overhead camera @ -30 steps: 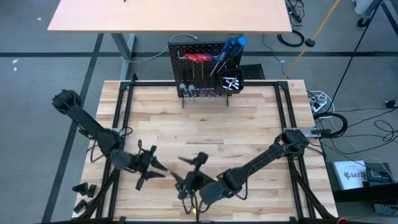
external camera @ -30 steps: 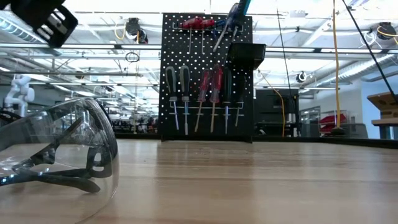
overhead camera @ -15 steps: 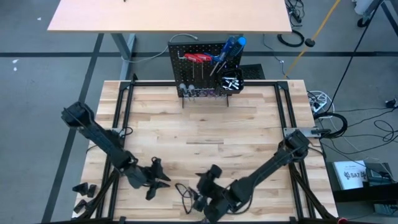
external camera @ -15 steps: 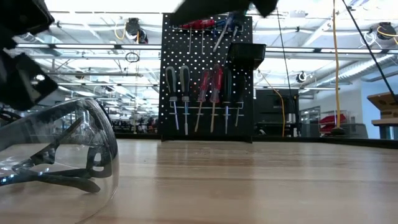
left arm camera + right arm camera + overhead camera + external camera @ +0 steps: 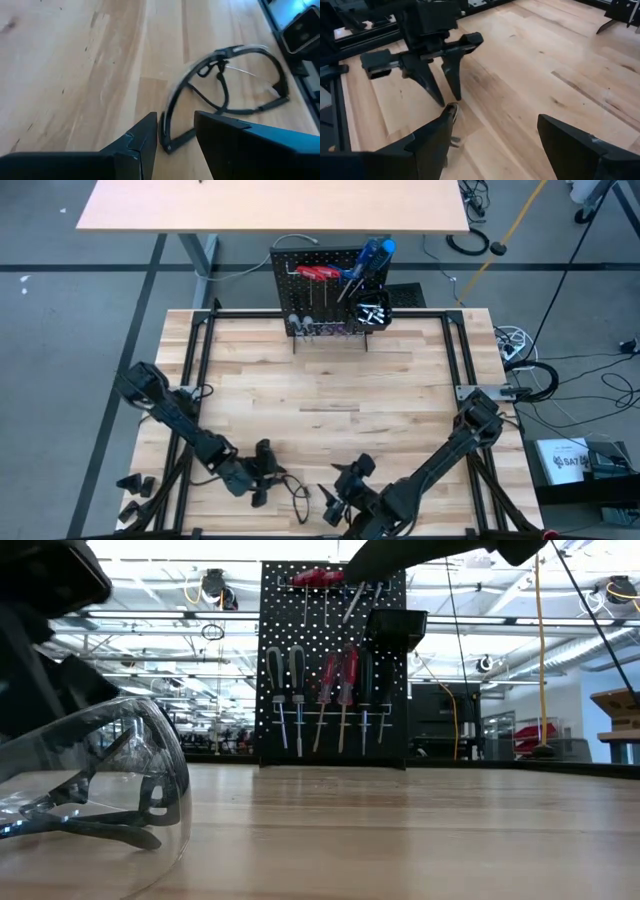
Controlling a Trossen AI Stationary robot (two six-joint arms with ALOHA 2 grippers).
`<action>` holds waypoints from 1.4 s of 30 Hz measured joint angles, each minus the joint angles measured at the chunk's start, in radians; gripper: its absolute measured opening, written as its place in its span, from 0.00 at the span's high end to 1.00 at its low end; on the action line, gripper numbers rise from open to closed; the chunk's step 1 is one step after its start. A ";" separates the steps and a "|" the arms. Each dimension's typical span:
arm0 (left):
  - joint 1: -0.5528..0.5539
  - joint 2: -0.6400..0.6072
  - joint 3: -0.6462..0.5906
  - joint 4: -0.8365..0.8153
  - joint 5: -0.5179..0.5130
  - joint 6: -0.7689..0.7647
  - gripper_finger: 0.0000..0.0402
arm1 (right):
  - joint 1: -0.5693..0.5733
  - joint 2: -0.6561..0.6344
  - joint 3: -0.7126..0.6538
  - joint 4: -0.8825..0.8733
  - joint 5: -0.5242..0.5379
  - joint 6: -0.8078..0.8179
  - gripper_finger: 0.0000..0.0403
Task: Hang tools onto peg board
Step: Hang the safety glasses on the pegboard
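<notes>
The black peg board (image 5: 300, 280) stands at the table's far edge, with red-handled tools (image 5: 318, 274) and blue-handled ones (image 5: 375, 252) hanging on it. The low view shows a row of screwdrivers (image 5: 320, 690) hanging from its hooks. Clear safety glasses (image 5: 222, 90) lie on the tabletop near the front edge. My left gripper (image 5: 175, 116) is open, slanting down, with its fingertips just above one end of the glasses' frame (image 5: 167, 144). My right gripper (image 5: 497, 112) is wide open, faces the left gripper (image 5: 447, 100) and holds nothing.
A small black bin (image 5: 395, 628) hangs on the peg board's right side. The glasses (image 5: 110, 780) fill the low view's left foreground. Black frame rails (image 5: 195, 360) run along the table's left and right sides. Bare wood lies between the grippers and the peg board.
My left gripper has come down and moved toward the table's near edge, ending over the glasses. My right gripper has rolled about its axis and moved down and toward the near edge. The glasses have stayed where they were.
</notes>
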State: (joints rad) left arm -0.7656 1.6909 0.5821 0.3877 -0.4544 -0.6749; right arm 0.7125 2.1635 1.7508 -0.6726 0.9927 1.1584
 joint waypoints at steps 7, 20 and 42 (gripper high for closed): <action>0.045 0.057 0.023 -0.002 0.071 0.000 0.66 | -0.006 0.000 0.000 -0.011 0.001 -0.001 0.29; 0.053 0.067 0.024 -0.005 0.068 0.002 0.66 | -0.007 0.000 0.000 -0.014 0.007 -0.018 0.29; 0.053 0.067 0.023 -0.003 0.032 0.034 0.84 | -0.013 0.000 0.000 -0.013 0.005 -0.018 0.29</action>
State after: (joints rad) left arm -0.7128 1.7580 0.6052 0.3843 -0.4221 -0.6409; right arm 0.6998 2.1635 1.7508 -0.6861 0.9981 1.1408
